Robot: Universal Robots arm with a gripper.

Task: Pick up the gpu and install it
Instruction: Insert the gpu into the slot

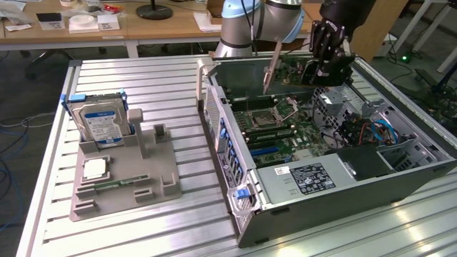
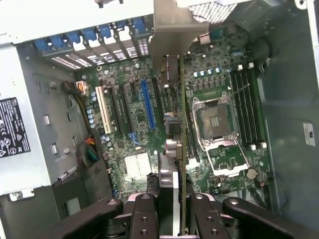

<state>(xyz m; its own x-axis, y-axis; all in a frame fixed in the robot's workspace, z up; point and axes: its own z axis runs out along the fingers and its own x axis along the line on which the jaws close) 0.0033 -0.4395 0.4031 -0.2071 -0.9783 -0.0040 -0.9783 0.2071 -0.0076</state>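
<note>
Above the open computer case (image 1: 321, 198), the claw (image 1: 322, 65) is clenched on the gpu (image 1: 294, 73), holding the card clear of the motherboard (image 2: 134, 164) directly beneath it, with no edge seated yet. The card stands on edge between the fingers (image 2: 144, 219). Its long axis runs straight out from the claw toward the case's rear wall, roughly parallel with the expansion slots. The silvery bracket (image 2: 172, 30) is at the end farthest from the claw, hanging roughly upright with its tip down. The bracket therefore leads toward the rear slot openings (image 2: 99, 40), and the connector edge looks to face the board. The long blue slot (image 2: 148, 104) lies just to 1 side of the card's line, and the empty processor socket (image 2: 214, 119) lies to the other. Done well, this step probably calls for a small sideways correction so the card's lower edge sits exactly over its slot. It also calls for a level, untwisted descent with the bracket tip entering its rear opening as the edge meets the slot. Any tilt along the length risks jamming 1 end first. Well away from the claw, out on the tabletop (image 1: 143, 80), the hard drive (image 1: 104, 120) stands in its grey holder (image 1: 143, 176).
</note>
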